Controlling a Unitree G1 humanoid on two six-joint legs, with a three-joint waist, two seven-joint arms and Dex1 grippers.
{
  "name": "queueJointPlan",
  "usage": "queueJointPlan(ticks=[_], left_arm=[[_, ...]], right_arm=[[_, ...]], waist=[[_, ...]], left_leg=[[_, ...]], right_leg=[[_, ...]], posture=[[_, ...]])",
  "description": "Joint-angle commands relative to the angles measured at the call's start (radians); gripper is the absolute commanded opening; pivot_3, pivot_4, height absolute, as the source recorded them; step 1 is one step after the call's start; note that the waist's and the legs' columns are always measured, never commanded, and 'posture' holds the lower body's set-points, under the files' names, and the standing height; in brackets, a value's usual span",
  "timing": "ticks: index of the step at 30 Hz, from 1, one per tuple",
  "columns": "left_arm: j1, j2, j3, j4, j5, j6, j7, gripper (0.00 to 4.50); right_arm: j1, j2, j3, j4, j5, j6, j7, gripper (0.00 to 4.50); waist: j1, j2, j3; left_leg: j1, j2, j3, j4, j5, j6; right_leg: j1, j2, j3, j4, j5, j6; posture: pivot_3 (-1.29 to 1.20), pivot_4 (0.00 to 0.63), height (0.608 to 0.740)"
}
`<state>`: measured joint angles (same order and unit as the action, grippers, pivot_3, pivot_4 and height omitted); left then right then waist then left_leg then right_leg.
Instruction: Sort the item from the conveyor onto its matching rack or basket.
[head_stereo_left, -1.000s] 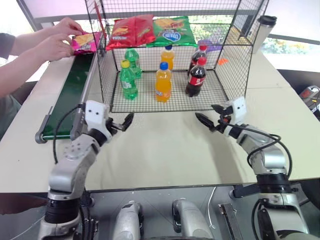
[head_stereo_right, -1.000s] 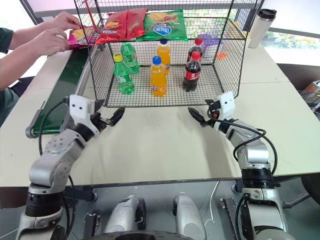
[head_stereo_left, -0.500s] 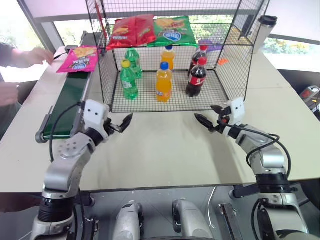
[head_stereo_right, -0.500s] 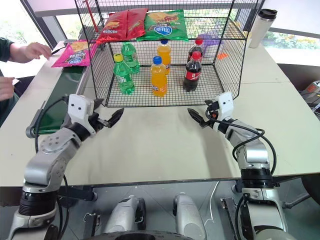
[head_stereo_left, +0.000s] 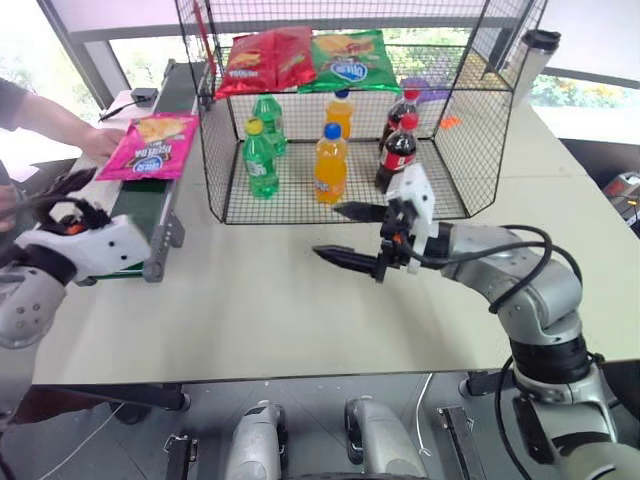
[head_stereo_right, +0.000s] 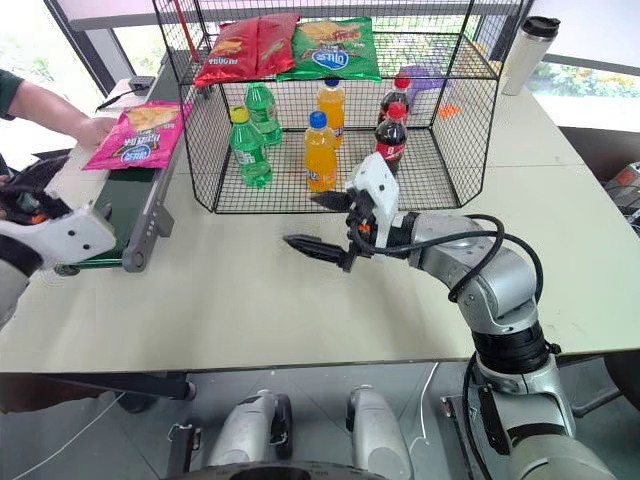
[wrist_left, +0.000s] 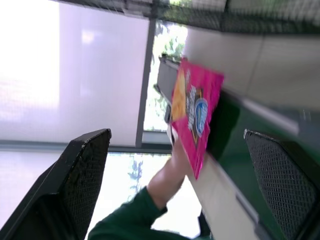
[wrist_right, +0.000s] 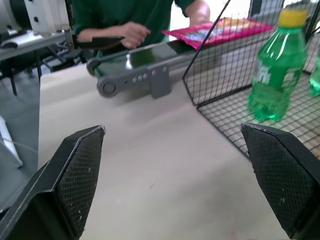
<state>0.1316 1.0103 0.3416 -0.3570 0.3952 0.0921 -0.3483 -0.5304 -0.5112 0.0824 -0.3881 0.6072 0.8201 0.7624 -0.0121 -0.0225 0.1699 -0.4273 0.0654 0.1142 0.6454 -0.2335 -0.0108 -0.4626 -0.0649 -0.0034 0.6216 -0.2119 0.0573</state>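
Pink chip bag (head_stereo_left: 152, 146) lies flat on the conveyor (head_stereo_left: 140, 205), long axis along the belt. Left gripper (head_stereo_left: 60, 196), jaws spread, empty: bag at its 1 o'clock, near. Right gripper (head_stereo_left: 345, 235), jaws spread, empty, over mid-bench: bag at 10 o'clock, well apart.

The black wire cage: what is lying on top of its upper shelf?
On the upper shelf of the black wire cage lie two red chip bags and a green chip bag. They cover the mesh beneath them.
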Motion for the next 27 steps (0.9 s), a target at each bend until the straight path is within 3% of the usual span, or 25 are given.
queueJointPlan(ticks=[1,5,17,27], left_arm=[[0.002,-0.009,0.044,0.011,0.02,-0.021,-0.004,4.47],[0.012,-0.034,0.027,0.048,0.031,-0.012,-0.009,4.47],[-0.006,-0.097,-0.037,0.059,0.085,-0.005,-0.01,4.47],[-0.108,-0.127,-0.114,0.165,0.129,-0.006,0.026,4.47]], right_arm=[[0.02,-0.026,0.003,-0.018,-0.019,-0.035,0.017,4.5],[0.042,-0.037,-0.007,-0.012,-0.027,-0.04,0.009,4.5],[0.078,-0.038,-0.059,-0.094,0.05,0.005,-0.009,4.5],[0.09,-0.035,-0.064,-0.092,0.038,-0.019,-0.041,4.5]], waist=[[-0.002,0.0,0.0],[-0.007,0.0,0.0],[-0.004,0.0,0.0],[-0.001,0.0,0.0]], left_leg=[[-0.001,0.001,0.0,-0.001,0.0,0.0],[-0.003,0.001,0.005,-0.002,-0.001,0.002],[-0.003,0.003,0.012,-0.001,-0.001,0.003],[-0.001,0.003,0.012,0.0,0.0,0.005]], right_leg=[[0.0,-0.001,-0.003,-0.005,0.002,-0.003],[0.0,-0.007,-0.01,-0.007,0.004,-0.006],[-0.002,0.0,-0.011,-0.004,0.004,-0.005],[0.0,0.0,-0.011,-0.003,0.004,-0.005]], posture=[[0.0,0.15,0.74],[0.0,0.15,0.74],[0.0,0.15,0.74],[0.0,0.15,0.74]])
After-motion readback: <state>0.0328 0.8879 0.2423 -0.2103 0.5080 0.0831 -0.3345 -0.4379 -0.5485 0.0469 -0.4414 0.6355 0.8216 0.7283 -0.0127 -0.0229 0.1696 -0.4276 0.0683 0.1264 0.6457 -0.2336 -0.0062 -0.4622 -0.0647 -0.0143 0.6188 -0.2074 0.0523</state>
